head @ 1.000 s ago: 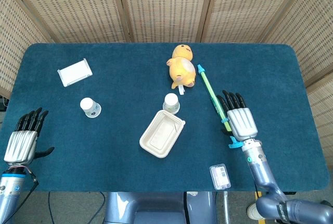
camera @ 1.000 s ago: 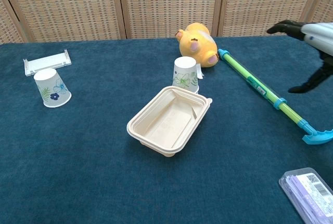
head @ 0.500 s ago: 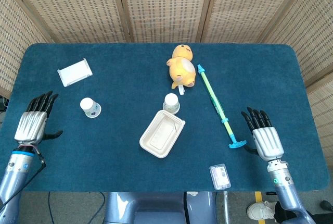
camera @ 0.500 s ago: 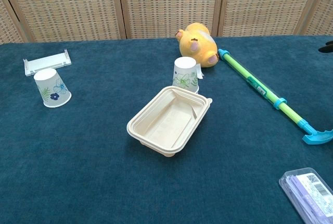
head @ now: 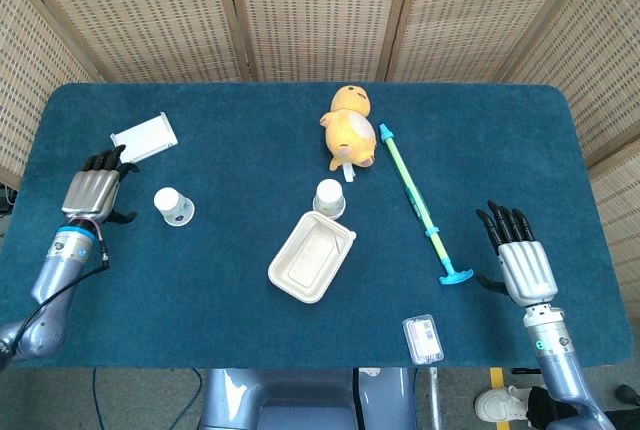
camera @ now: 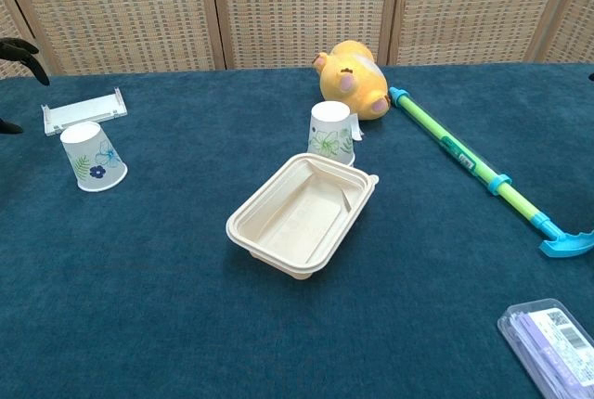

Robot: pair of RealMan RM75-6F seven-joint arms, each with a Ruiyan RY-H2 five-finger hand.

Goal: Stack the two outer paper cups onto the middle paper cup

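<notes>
Head view: the left robot hand (head: 92, 190), empty with fingers apart, is held beside the left paper cup (head: 173, 206) for grasping; the right robot hand (head: 521, 262) is parked open, empty.

A desk (head: 240, 120) covered in dark blue cloth carries everything. Near its left end an upside-down white paper cup with a flower print (head: 173, 206) stands close to a flat white plastic holder (head: 143, 138). Toward the middle a second upside-down flowered paper cup (head: 329, 198) stands just beside an empty beige rectangular food tray (head: 311, 256). A yellow plush toy (head: 350, 127), a green and blue plastic stick (head: 420, 201) and a small clear plastic packet (head: 422, 339) lie further right.
</notes>
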